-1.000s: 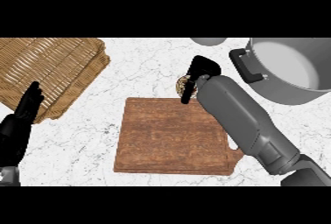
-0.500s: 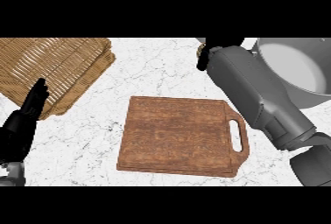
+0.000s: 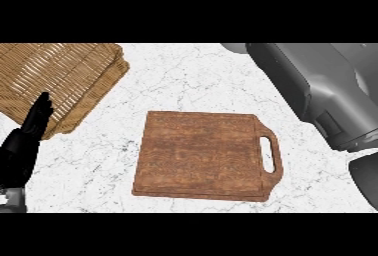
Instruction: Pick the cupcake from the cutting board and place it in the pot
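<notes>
The wooden cutting board [image 3: 203, 152] lies in the middle of the marble counter with its handle slot to the right, and nothing stands on it. No cupcake shows anywhere. My right forearm [image 3: 317, 95] runs up the right side and leaves the view at the top, so its hand is out of sight. It hides most of the grey pot [image 3: 365, 62], of which only a strip shows at the upper right. My left hand [image 3: 26, 142] rests open at the left edge, fingers pointing up.
A woven wicker basket [image 3: 63, 75] fills the upper left corner, just above my left hand. A sliver of a grey object [image 3: 232, 47] shows at the top edge, left of the right forearm.
My right hand, which was at the board's far edge by the cupcake, has risen up and to the right toward the pot and gone out of view. The cupcake no longer shows.
</notes>
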Robot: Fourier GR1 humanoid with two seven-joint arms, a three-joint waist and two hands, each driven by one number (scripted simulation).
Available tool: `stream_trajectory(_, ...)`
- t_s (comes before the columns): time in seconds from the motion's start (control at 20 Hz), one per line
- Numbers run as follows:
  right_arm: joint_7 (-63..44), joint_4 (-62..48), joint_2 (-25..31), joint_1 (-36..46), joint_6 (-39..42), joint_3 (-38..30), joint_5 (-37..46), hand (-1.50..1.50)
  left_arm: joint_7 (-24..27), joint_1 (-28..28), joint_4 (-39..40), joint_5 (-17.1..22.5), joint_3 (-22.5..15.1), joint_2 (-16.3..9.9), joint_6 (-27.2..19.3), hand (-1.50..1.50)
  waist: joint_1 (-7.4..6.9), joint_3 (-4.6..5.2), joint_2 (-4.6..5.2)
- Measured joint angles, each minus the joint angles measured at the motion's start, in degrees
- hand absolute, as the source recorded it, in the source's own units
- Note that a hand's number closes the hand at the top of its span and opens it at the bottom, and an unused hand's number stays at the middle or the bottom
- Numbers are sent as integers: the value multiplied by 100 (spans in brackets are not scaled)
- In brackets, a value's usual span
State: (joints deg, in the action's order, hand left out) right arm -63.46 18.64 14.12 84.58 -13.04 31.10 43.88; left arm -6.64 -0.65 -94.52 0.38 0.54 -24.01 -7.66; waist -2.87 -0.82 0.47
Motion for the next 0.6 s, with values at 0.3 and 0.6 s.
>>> stream_trajectory(0.3,78,-151,203,129,-598,-161,269,150,39,34,22,-36,64,25,-15,0,87,-9,-21)
stream_trajectory(0.6,339,-317,575,-1,-1220,-380,400,150,18,10,19,-98,36,121,-47,0,128,-15,-23)
